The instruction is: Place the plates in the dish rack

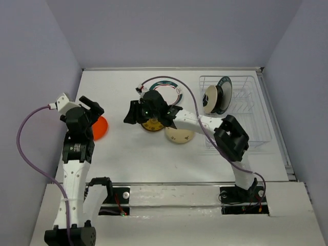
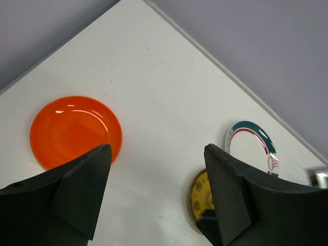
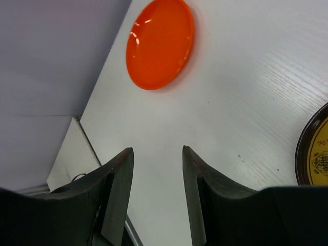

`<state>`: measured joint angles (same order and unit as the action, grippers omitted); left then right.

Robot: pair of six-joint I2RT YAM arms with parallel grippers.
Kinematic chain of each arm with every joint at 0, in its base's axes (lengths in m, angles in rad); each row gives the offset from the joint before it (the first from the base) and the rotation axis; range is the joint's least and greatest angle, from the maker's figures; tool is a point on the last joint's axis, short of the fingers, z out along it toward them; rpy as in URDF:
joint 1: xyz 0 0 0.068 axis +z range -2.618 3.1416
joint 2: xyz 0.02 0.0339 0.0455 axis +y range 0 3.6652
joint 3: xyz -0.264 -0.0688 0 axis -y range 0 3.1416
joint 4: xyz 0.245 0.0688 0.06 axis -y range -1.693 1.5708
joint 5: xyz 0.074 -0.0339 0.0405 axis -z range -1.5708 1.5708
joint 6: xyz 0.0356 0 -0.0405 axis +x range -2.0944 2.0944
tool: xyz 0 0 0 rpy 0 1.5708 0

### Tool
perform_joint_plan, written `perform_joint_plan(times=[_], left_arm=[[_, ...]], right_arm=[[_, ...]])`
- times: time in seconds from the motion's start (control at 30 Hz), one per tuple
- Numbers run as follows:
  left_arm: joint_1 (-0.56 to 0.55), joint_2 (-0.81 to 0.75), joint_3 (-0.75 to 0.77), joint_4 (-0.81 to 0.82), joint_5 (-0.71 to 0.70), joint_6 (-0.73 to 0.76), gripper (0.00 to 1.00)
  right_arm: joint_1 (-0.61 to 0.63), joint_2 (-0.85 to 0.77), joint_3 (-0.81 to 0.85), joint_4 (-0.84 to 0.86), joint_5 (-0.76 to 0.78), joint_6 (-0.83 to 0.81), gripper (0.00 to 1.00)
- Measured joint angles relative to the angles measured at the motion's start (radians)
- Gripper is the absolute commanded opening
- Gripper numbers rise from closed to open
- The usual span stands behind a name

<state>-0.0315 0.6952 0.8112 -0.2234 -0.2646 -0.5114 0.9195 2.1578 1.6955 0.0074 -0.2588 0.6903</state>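
Plates (image 1: 221, 95) on edge in dish rack (image 1: 253, 115), orange plate (image 2: 76, 130) flat on tbl (image 1: 133, 159)

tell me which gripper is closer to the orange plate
Left. The left gripper hangs open high above the table, on the orange plate's side. The right gripper is mid-table by the mustard plate, well off to the orange plate's right.

The right arm (image 1: 195, 119) hid most of the mustard plate (image 1: 151, 126); the left arm (image 1: 77, 141) hid half the orange plate (image 1: 101, 128).
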Motion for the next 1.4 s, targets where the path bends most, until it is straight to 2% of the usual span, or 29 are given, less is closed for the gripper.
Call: perform_joint_plan(times=[0.13,0.27,0.53,0.67,0.8,0.97,1.1,1.33,1.4], left_arm=[[0.216,0.09,-0.016,0.0,0.072,-0.072,0.82],[0.416,0.13,-0.096,0.0,0.102,-0.144,0.83],[0.716,0.307,-0.296,0.041,0.275,-0.239,0.83],[0.736,0.342,-0.362,0.098,0.348,-0.257,0.86],[0.736,0.367,-0.402,0.201,0.408,-0.274,0.85],[0.736,0.467,-0.431,0.351,0.476,-0.311,0.75],[0.736,0.507,-0.464,0.465,0.524,-0.349,0.72],[0.731,0.528,-0.503,0.565,0.552,-0.401,0.63],[0.711,0.545,-0.503,0.589,0.548,-0.411,0.58]], right_arm=[[0.0,-0.202,-0.131,0.03,-0.008,-0.07,0.48],[0.0,-0.387,-0.278,0.044,0.0,-0.143,0.49],[0.0,-0.537,-0.431,0.021,0.062,-0.238,0.49],[0.0,-0.558,-0.442,0.016,0.068,-0.256,0.49],[0.0,-0.561,-0.443,0.016,0.067,-0.262,0.49],[0.0,-0.561,-0.444,0.015,0.064,-0.265,0.49],[0.0,-0.559,-0.444,0.015,0.054,-0.264,0.49],[0.0,-0.537,-0.444,0.018,0.034,-0.248,0.48],[0.0,-0.532,-0.444,0.019,0.03,-0.244,0.48]])
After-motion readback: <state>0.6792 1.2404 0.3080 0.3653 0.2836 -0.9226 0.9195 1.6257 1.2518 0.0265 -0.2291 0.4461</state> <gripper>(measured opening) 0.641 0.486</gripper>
